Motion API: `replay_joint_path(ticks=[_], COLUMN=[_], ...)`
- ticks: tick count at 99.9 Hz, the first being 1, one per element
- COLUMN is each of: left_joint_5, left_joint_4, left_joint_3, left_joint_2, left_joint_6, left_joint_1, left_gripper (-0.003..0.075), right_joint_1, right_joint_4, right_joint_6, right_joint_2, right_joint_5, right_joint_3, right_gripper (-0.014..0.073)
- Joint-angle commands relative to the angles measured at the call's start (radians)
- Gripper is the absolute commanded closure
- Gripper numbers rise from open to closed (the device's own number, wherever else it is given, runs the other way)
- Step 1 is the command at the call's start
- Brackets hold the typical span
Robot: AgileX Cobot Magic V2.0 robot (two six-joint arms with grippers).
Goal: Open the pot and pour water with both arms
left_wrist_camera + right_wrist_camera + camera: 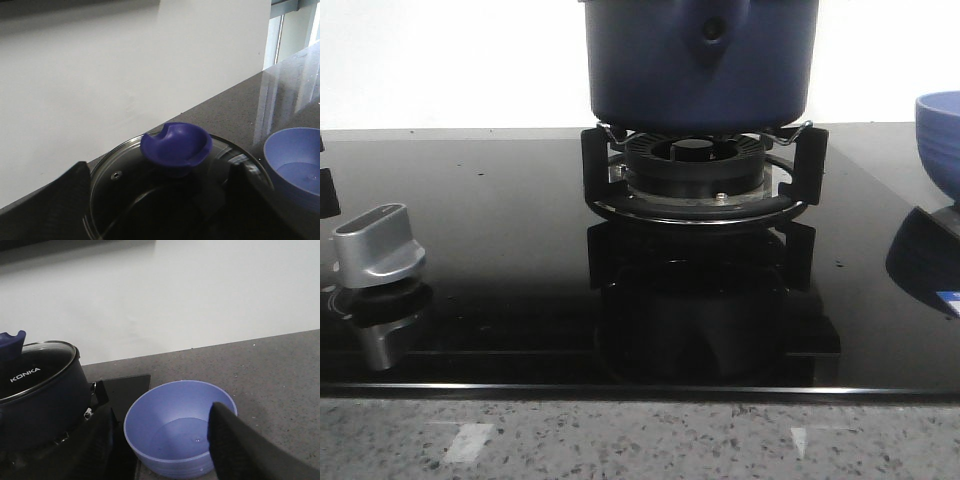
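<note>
Front view, nearest edge: speckled grey stone bench (640, 440), then a glossy black glass hob (500, 260) set into it. A silver control knob (377, 246) stood at the hob's left side, mirrored in the glass. Further back, the pot (700, 62), dark navy with straight matte sides and a teardrop handle mount with a round hole, sat on the black burner grate (705, 185) at hob centre. Its top was cut off by the frame. A lighter blue bowl (940, 145) stood at the far right, past the hob edge.

Left wrist view: left gripper (165, 210) hung over the pot, fingers (65, 200) spread wide apart, one either side of the lid, holding nothing; contact with the lid could not be judged. The glass lid (120, 175) had a metal rim, a small vent hole and a dished blue knob (175, 146). It was still seated on the pot.

Right wrist view: right gripper (160, 450) had its dark fingers (235, 445) well apart, straddling the near rim of the bowl, gripping nothing. The bowl was smooth, rounded, with a shallow layer of clear water at the bottom. The pot stood beside it on the grate, white "KONKA" lettering on its lid. Beyond lay grey bench, then a plain white wall (200, 295).
</note>
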Motion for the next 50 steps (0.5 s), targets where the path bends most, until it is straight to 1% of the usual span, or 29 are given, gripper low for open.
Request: replay_joint_path(ticks=[1, 20, 50], left_joint_5=[-0.055, -0.016, -0.018], left_joint_4=[0.000, 0.040, 0.044], left_joint_3=[-0.056, -0.069, -0.069], left_joint_2=[-0.017, -0.016, -0.016], left_joint_6=[-0.002, -0.002, -0.002], left_joint_1=[-0.011, -0.011, -0.011], left_gripper=[0.0227, 0.0227, 0.0227], right_joint_1=[-0.005, -0.005, -0.005], right_joint_4=[-0.011, -0.021, -0.021], right_joint_6=[-0.007, -0.007, -0.007], right_joint_2=[0.022, 0.022, 0.022], right_joint_5=[-0.074, -0.074, -0.074], right_joint_3=[-0.031, -0.029, -0.029], right_gripper=[0.0209, 0.0209, 0.0209])
